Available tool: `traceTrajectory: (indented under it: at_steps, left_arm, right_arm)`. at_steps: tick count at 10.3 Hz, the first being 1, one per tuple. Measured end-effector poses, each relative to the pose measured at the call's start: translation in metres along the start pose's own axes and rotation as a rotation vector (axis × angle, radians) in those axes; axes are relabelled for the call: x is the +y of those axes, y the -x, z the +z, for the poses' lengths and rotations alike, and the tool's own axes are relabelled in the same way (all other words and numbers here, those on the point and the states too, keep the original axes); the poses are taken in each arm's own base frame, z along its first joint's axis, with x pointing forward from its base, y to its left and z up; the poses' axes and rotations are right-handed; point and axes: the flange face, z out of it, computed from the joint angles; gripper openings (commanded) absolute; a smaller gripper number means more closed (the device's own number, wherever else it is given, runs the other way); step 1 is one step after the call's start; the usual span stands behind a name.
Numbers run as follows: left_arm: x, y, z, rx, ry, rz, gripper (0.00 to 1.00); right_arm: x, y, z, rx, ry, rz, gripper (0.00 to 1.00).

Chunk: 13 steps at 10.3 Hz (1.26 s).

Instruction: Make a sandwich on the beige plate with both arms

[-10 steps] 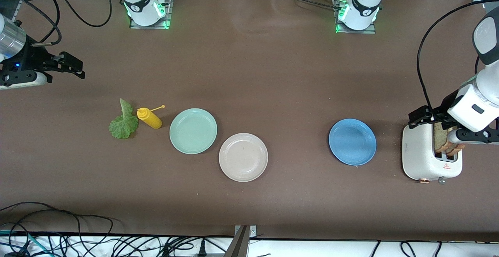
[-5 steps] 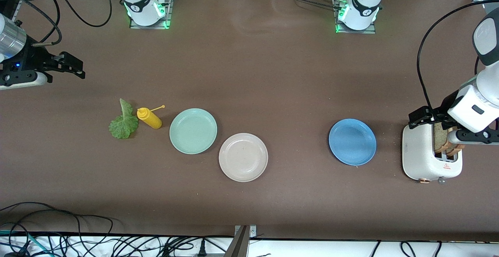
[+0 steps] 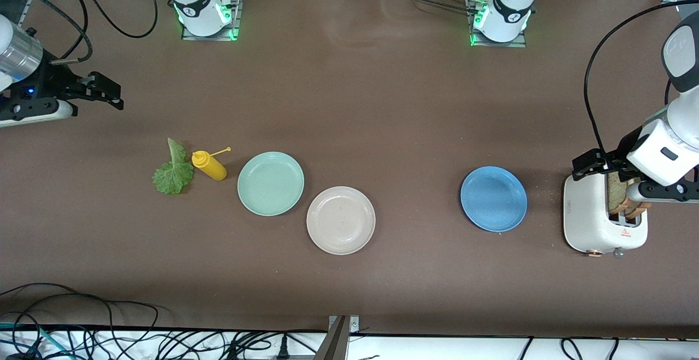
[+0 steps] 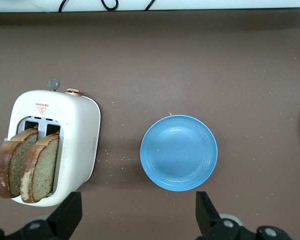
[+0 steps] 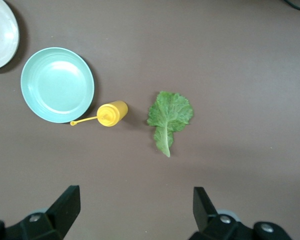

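Beige plate sits bare on the tabletop, nearest the front camera. Slightly farther lie the blue plate, mint plate, and lettuce leaf beside a yellow bottle. Left end effector hangs open over the toaster holding two bread slices; right end effector hovers open over bare tabletop.

No text can be read; only a red triangle sign on the toaster.
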Motion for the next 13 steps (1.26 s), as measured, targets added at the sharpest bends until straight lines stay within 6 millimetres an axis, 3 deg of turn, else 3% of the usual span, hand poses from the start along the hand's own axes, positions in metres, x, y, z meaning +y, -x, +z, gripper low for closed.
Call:
traceTrajectory:
  at_steps: [13]
  left_arm:
    - [-0.0052,0.0015,0.0081,-0.018,-0.001,-0.007,1.00]
  right_arm:
    - [-0.0063,-0.0007,-0.0004,0.001,0.000,0.012,1.00]
